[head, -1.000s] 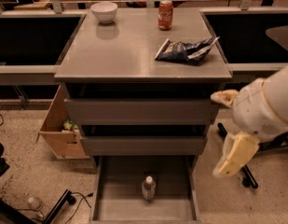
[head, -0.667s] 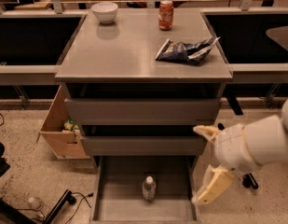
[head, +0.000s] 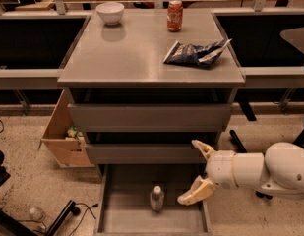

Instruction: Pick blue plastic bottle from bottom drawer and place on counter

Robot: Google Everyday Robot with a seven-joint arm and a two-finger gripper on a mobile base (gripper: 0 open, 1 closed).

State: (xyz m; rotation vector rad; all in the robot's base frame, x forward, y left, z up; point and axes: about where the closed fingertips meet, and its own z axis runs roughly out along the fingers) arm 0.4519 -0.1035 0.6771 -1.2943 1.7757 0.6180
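The blue plastic bottle (head: 157, 198), clear with a white cap, stands upright in the middle of the pulled-out bottom drawer (head: 122, 215). My gripper (head: 196, 172) hangs over the drawer's right side, just right of the bottle and slightly above it, not touching it. Its two cream fingers are spread apart and hold nothing. The counter (head: 132, 58) is the grey cabinet top above the two upper drawers.
On the counter stand a white bowl (head: 110, 12) at the back left, a red soda can (head: 174, 15) at the back, and a dark chip bag (head: 197, 53) at the right. A cardboard box (head: 63, 139) sits on the floor left of the cabinet.
My arm has moved down and to the left, from beside the cabinet's right side to over the open bottom drawer, close to the bottle. The bottle has not moved.
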